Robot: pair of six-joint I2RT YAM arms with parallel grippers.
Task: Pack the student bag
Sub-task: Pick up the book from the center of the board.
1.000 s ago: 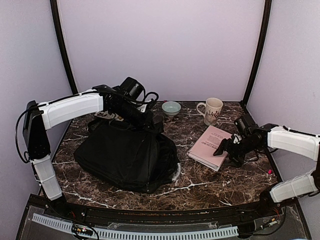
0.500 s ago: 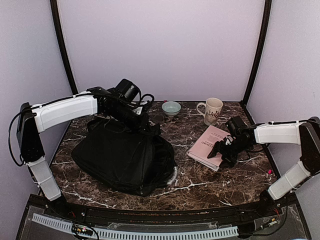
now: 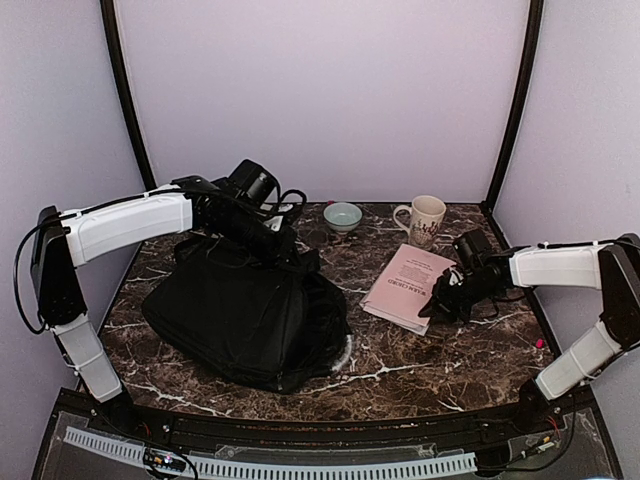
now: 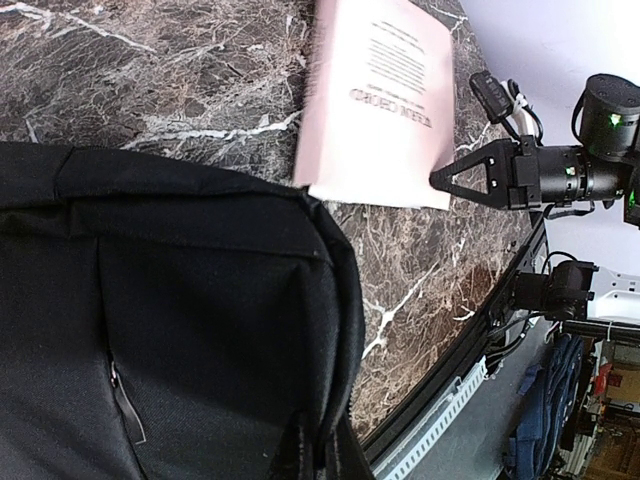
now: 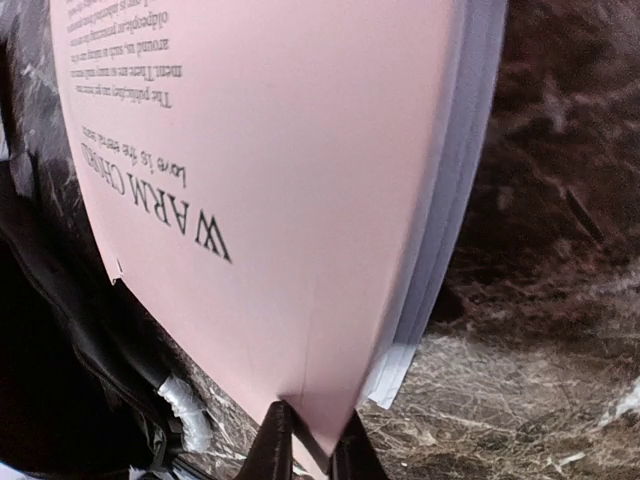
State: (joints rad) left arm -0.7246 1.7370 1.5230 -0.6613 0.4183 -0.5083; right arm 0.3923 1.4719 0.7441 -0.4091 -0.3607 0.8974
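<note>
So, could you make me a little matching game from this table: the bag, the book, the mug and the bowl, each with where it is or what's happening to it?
Things:
1. student bag
2. pink book
3. mug
4. bowl

Places and states:
A. pinched at a corner by the right claw
B. pale green, at the back between bag and mug
C. black fabric gripped by the left claw
D. cream, upright, behind the book

Pairs: 1-C, 2-A, 3-D, 4-B

Dark brown marble-patterned table (image 3: 450, 350) with white veins, enclosed by plain pale lilac walls (image 3: 330, 100); two black poles (image 3: 127, 90) frame the back corners.
</note>
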